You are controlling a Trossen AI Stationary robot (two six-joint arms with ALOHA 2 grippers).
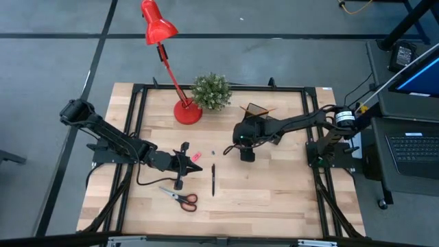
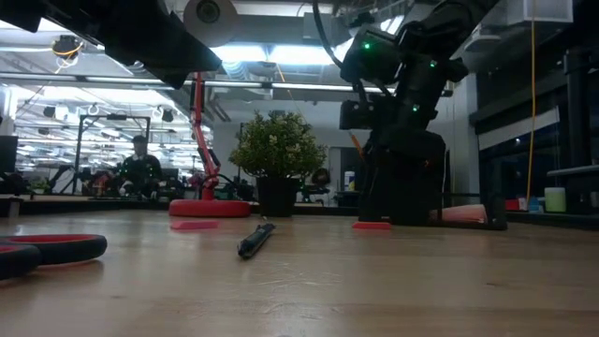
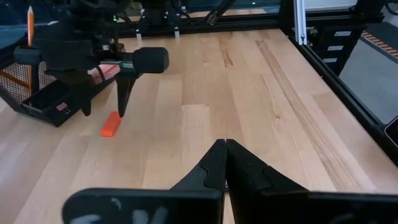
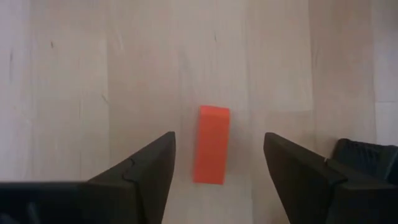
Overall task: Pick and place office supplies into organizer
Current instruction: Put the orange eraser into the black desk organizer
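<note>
A small red eraser point(image 4: 211, 144) lies flat on the wood. My right gripper point(image 4: 217, 162) points down at it, open, with one finger on either side and a gap to each. The left wrist view shows those fingers point(image 3: 123, 93) just above the red eraser point(image 3: 111, 123). The black mesh organizer point(image 3: 37, 93) stands right behind it, holding an orange pencil point(image 3: 30, 25) and a pink pad point(image 3: 109, 70). My left gripper point(image 3: 225, 155) is shut and empty, near a pink eraser point(image 1: 195, 156). A black pen point(image 1: 213, 180) and the red-handled scissors point(image 1: 182, 197) lie on the table.
A red desk lamp stands on its base point(image 1: 187, 112) at the far side, next to a green potted plant point(image 1: 211, 91). The organizer's corner point(image 4: 367, 155) sits close to one right finger. Bare wood stretches toward the table's near right corner point(image 1: 288, 199).
</note>
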